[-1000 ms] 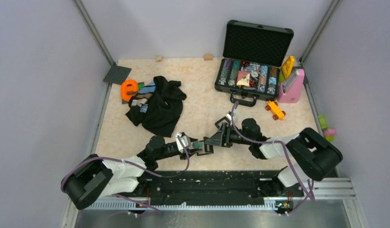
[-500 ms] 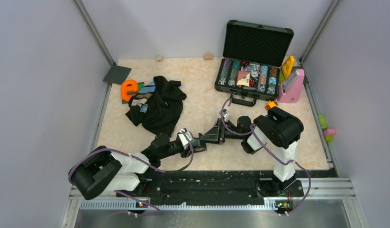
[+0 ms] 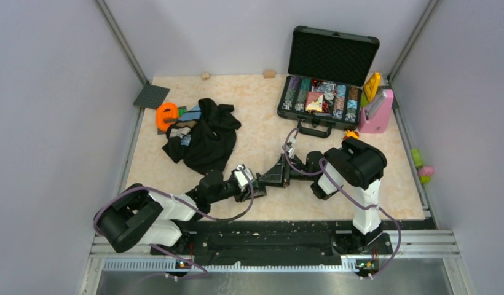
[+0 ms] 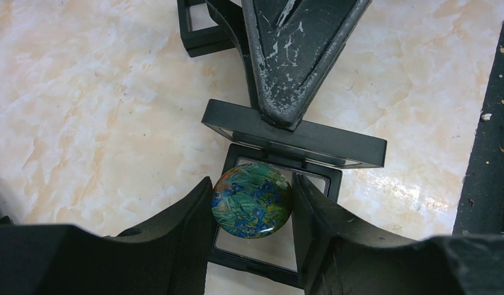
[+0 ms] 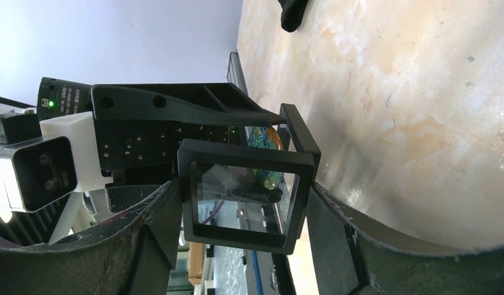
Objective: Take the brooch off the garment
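Observation:
The brooch [image 4: 252, 200], a round teal-green disc with a blue flower print, sits between my left gripper's [image 4: 251, 184] fingers, which are shut on its two sides. It hangs just over the lower half of an open square black frame [image 4: 271, 258]. The frame's upper half [image 4: 292, 136] stands up behind it. My right gripper [image 5: 243, 190] is shut on that upper half [image 5: 243, 149]; the brooch [image 5: 265, 136] shows behind it. Both grippers [image 3: 254, 184] [image 3: 271, 179] meet at the table's near middle. The black garment [image 3: 203, 141] lies crumpled at the far left, apart from both.
An open black case of chips [image 3: 326, 98] stands at the back right, with a pink object [image 3: 377, 112] and a yellow toy [image 3: 372, 86] beside it. An orange object [image 3: 167, 115] and a dark grey plate [image 3: 152, 96] lie by the garment. Walls close in three sides.
The right arm's body has swung from the right edge in toward the middle. Both grippers have shifted slightly away, the right one also left and the left one right, still together on the brooch and frame.

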Motion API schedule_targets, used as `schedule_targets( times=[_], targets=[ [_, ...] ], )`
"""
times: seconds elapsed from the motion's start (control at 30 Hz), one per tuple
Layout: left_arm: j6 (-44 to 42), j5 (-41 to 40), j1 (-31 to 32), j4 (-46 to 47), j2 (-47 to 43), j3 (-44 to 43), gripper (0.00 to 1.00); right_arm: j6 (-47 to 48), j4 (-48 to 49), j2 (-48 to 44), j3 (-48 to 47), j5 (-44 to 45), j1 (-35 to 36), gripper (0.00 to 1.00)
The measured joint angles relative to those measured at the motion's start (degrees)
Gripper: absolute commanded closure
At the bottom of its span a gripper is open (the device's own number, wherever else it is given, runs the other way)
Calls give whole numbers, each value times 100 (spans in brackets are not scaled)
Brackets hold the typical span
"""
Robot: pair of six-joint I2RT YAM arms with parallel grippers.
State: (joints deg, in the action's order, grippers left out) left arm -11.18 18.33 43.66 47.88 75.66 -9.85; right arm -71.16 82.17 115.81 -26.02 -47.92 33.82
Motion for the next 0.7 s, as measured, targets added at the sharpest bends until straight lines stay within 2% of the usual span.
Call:
schedule_targets(
  times=[0.37,0.53,0.7],
  targets=[
    [-52,240,0,-304,129,-201,65,2,9,11,0,11,0,63],
    [-48,337,0,-400,197,-304,57,2,-2,15,0,24,0,63],
    [-50,337,0,-483,299,-385,55,11,-63,15,2,57,0,63]
  ],
)
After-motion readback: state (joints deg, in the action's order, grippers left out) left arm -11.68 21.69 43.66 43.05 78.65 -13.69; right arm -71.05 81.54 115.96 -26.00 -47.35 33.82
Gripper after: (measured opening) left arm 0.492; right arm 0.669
